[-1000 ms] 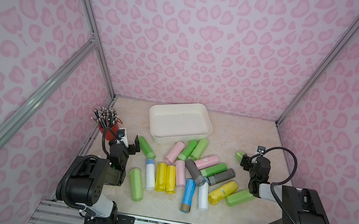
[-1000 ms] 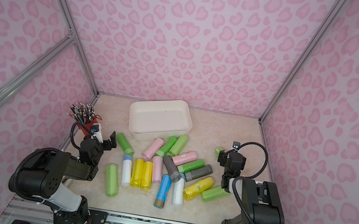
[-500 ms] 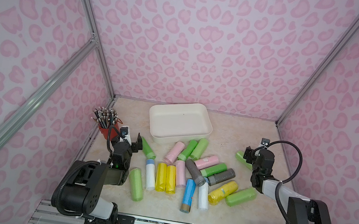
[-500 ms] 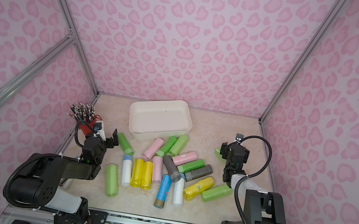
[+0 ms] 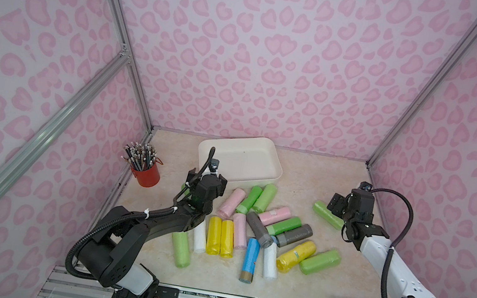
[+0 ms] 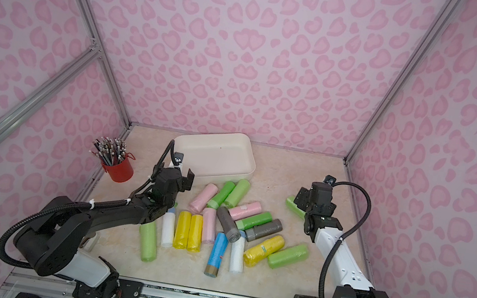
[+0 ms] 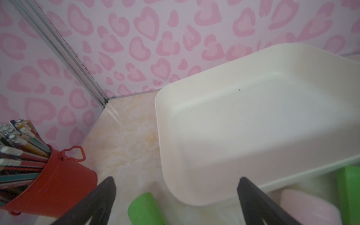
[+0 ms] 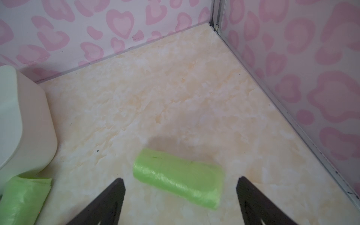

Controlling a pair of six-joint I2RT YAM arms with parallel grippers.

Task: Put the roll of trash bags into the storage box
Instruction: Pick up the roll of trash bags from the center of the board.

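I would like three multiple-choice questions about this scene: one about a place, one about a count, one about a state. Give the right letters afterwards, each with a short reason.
1. Where does the cup stand?
A) left of the box
B) inside the box
C) right of the box

2. How many yellow rolls are there?
A) one
B) three
C) five

3. What does the box hold?
A) many rolls
B) one roll
C) nothing

Key:
1 A: both top views show the cup left of the box and apart from it.
2 B: two lie side by side, and one lies farther right.
3 C: the box floor is bare in the left wrist view.
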